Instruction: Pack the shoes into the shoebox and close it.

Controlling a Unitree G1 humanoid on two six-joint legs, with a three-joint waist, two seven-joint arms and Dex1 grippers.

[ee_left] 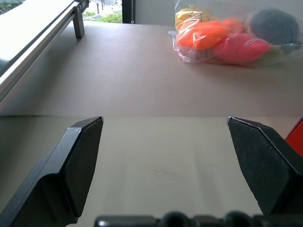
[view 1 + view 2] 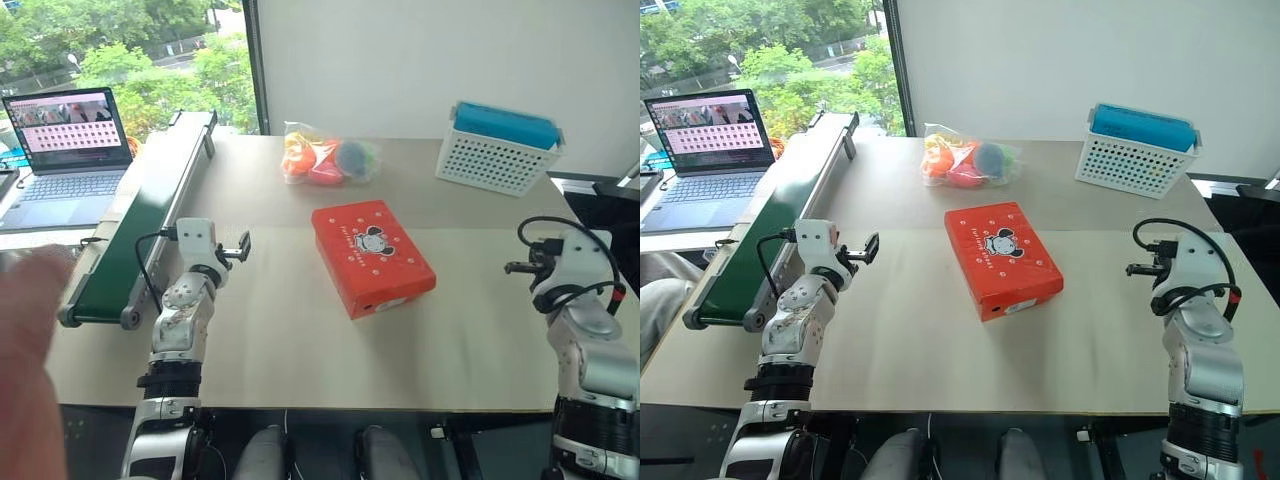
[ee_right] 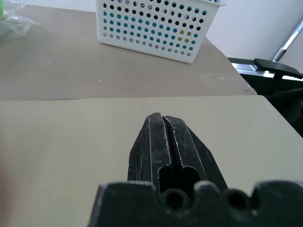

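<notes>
box (image 2: 372,256): the orange-red box is set on the table (image 2: 300,340), near its middle, between the two arms and a little beyond them. The lid, with the cartoon print, is seen lying flat and shut.
long axis: it runs from the far-left corner to the near-right corner, slantwise to the table edge; the white end label is turned toward the near edge.
shoes: none are seen on the table; it is judged that they may already be inside, though this cannot be told with the lid down.
task stage: judged to be at or close to its end, since the lid is already down.
left gripper (image 2: 236,251): held level above the table, to the left of the box and well apart from it; the fingers (image 1: 80,161) are spread wide with nothing between them. A red corner of the box is caught at the edge of the left wrist view.
right gripper (image 2: 520,267): held level to the right of the box, also well apart; the fingers (image 3: 163,142) are pressed together on nothing.
nearer arm: the left is judged somewhat nearer to the box's long side.
coming move: if the lid needs pressing, the box would be reached inward from either side.
beyond the box: a clear bag (image 2: 328,157), a white basket (image 2: 495,150).
</notes>
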